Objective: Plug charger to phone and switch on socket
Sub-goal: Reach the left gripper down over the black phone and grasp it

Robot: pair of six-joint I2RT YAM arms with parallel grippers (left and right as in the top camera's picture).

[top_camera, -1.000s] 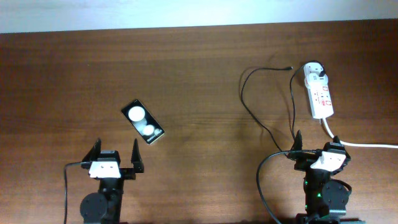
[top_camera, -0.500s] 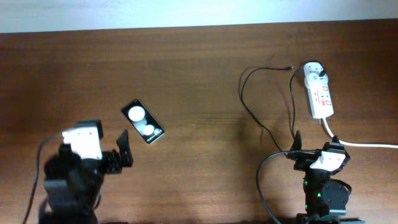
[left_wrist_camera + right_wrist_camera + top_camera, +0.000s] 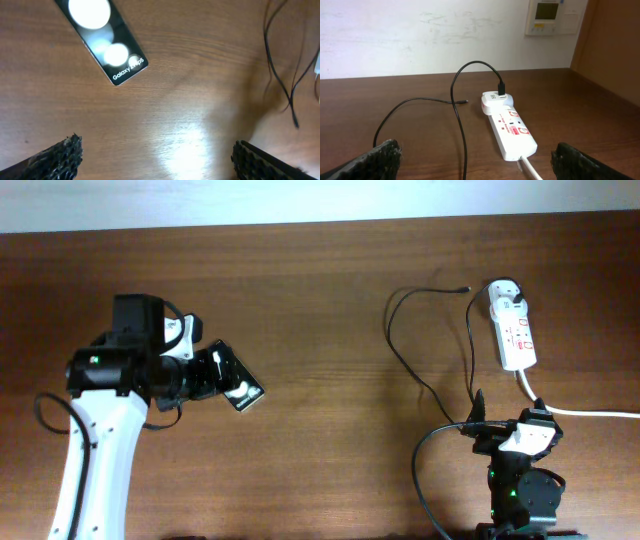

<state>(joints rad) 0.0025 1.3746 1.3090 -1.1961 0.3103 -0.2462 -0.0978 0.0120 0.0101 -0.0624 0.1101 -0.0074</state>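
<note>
Within the last second the left arm has swung up from its rest at the near edge. The left gripper [image 3: 205, 371] now hangs near the small, flat, black rectangular phone [image 3: 241, 388], which has not shifted on the brown wooden worktop [image 3: 330, 270]. In the left wrist view the phone lies ahead of the fingertips and off to one side, not between them. The jaws stand wide apart and touch nothing. I judge the arm is placed to line up on the phone, but no grasp has begun.

The charger [image 3: 390, 330], a long thin black cable, lies well apart on the right half of the worktop. Its small plug tip [image 3: 467, 289] is loose on the wood. Its white adapter [image 3: 505, 290] is seated in the far end of the narrow white socket [image 3: 516, 335] strip with red markings. The right gripper [image 3: 508, 432] has not stirred from the near edge; its jaws are apart and empty, with the cable's loop just beside it. Plugging in and switching on are both not yet done.
</note>
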